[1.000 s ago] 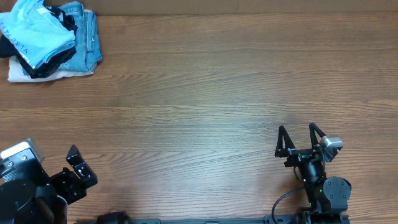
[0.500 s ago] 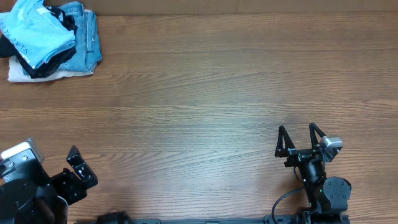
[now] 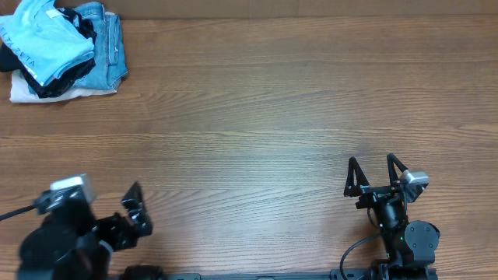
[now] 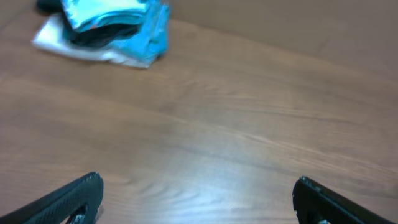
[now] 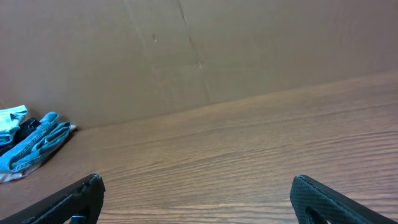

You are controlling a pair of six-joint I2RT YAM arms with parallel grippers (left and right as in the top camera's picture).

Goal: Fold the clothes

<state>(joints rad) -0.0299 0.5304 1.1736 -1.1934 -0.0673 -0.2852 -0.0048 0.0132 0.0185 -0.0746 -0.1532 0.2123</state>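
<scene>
My left tool [image 4: 196, 186] is holding its two black fingers [image 4: 74, 199] wide apart, and nothing is lying between them. It is hanging above the brown wooden tabletop [image 3: 257, 101], near the front left corner in the overhead view, and it is pointing toward the far side. My right tool [image 3: 372, 163] is also standing with its fingers far apart and empty. It is sitting near the front edge on the right side, and it is pointing toward the far edge too.

The bare wood is spreading between both tools and the far left corner. There the light sky-blue T-shirt [image 3: 43, 39] is lying bunched on top of a small pile, not laid flat, well apart from both tools. Some white printed letters are showing near its left side. A black garment [image 3: 53, 84] is peeking out under and behind it. The blue denim jeans [image 3: 111, 47] are lying on the right side of the pile, touching the shirt. A white cloth [image 3: 23, 93] is sticking out at the bottom, toward the front.

In my left wrist view this pile is looking blurred, at the upper left. In my right wrist view it is showing small at the left edge, in front of a plain brown wall [image 5: 186, 50].
</scene>
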